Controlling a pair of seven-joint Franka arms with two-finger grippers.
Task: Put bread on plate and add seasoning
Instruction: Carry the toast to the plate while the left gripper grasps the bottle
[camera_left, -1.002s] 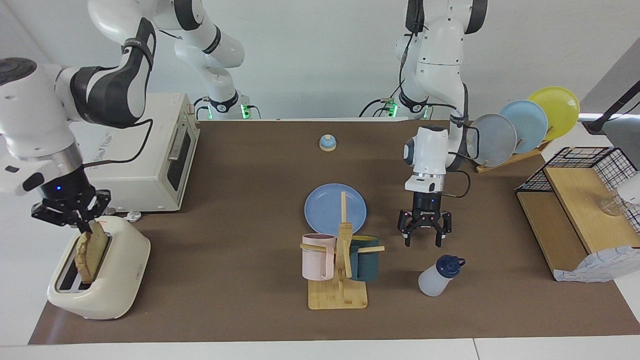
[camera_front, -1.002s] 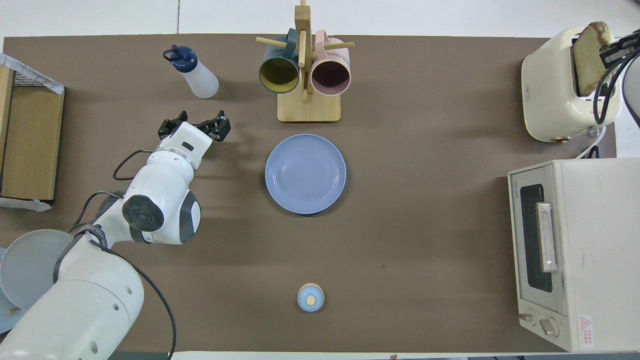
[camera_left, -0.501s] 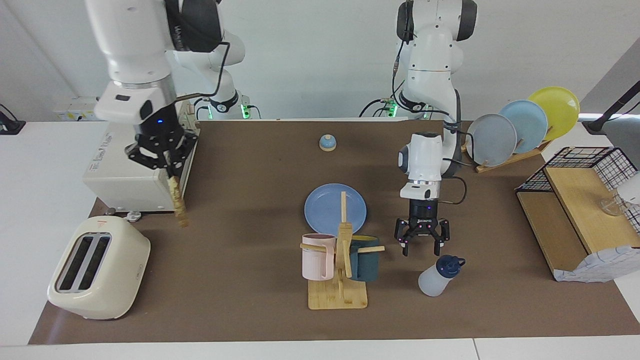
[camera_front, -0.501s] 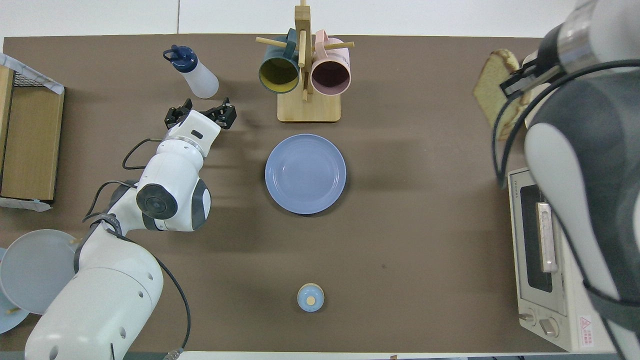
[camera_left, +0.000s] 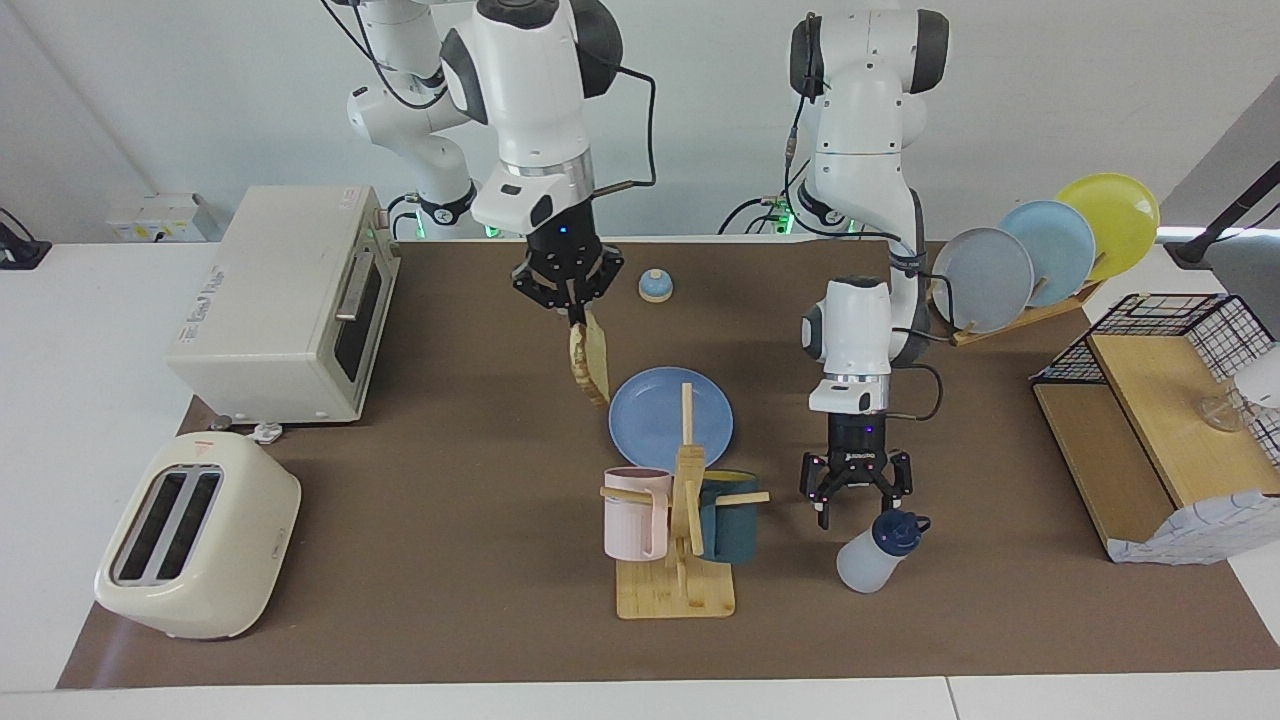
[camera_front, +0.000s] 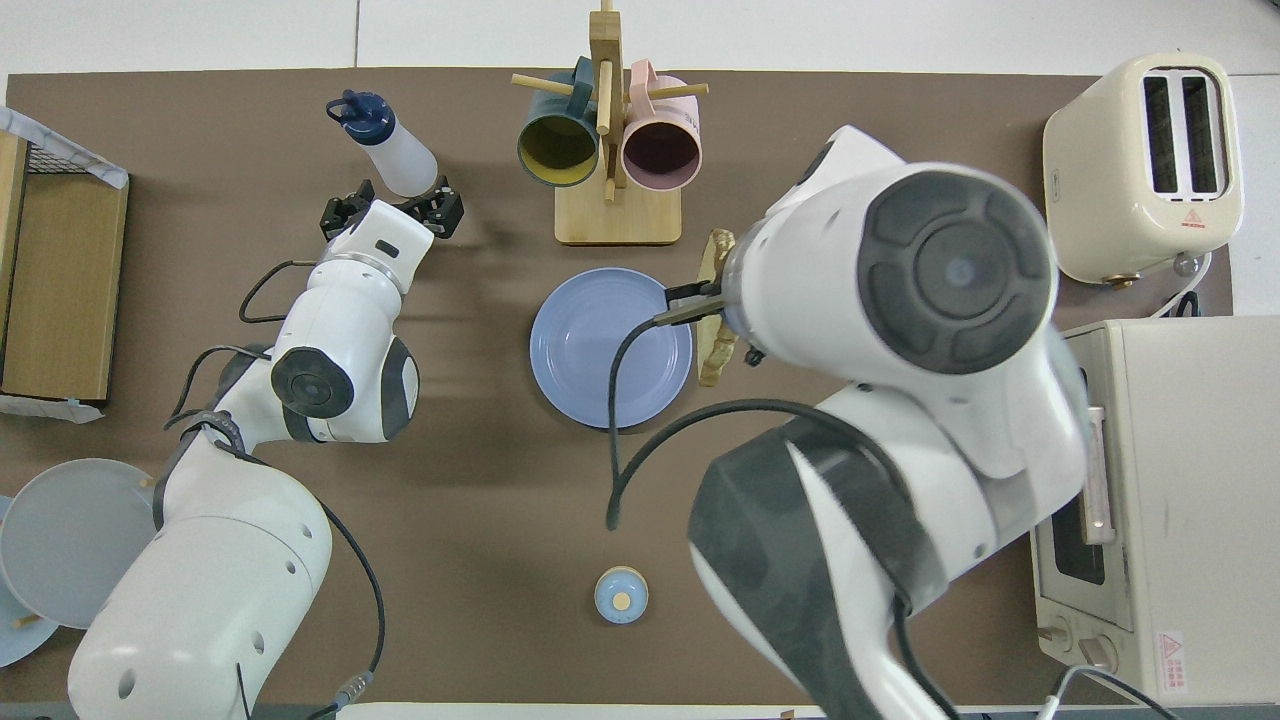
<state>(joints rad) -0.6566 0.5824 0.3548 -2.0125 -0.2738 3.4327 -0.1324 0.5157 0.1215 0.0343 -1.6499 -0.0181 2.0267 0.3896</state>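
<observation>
The right tool (camera_left: 569, 290) is up in the air with its fingers pinched on the top edge of the bread (camera_left: 590, 365), a slice of toast that hangs edge-down over the table (camera_left: 450, 520) just beside the rim of the blue plate (camera_left: 655, 420), on the side toward the right arm's end; from overhead the bread (camera_front: 712, 330) shows only as a thin tan strip at the plate's (camera_front: 590, 350) edge, mostly under the big white arm. The left tool (camera_left: 856, 487) hangs low with its fingers spread wide, empty, right by the seasoning bottle (camera_left: 878, 552) with the navy loop cap, though I cannot tell whether it touches; in the overhead view the left tool (camera_front: 391, 208) sits against the near end of the bottle (camera_front: 390, 155), which leans on the table. Just farther from the robots than the plate stands a wooden mug tree (camera_left: 680, 540) carrying a pink mug (camera_left: 635, 512) and a dark teal mug (camera_left: 730, 515). A small blue-domed bell (camera_left: 655, 286) stands nearer to the robots than the plate. At the right arm's end are a cream two-slot toaster (camera_left: 200, 535) with a red warning triangle, and a white toaster oven (camera_left: 285, 300) whose lettering I cannot read. At the left arm's end a rack holds grey, pale blue and yellow plates (camera_left: 1050, 250), beside a wire-and-wood shelf (camera_left: 1150, 420).
</observation>
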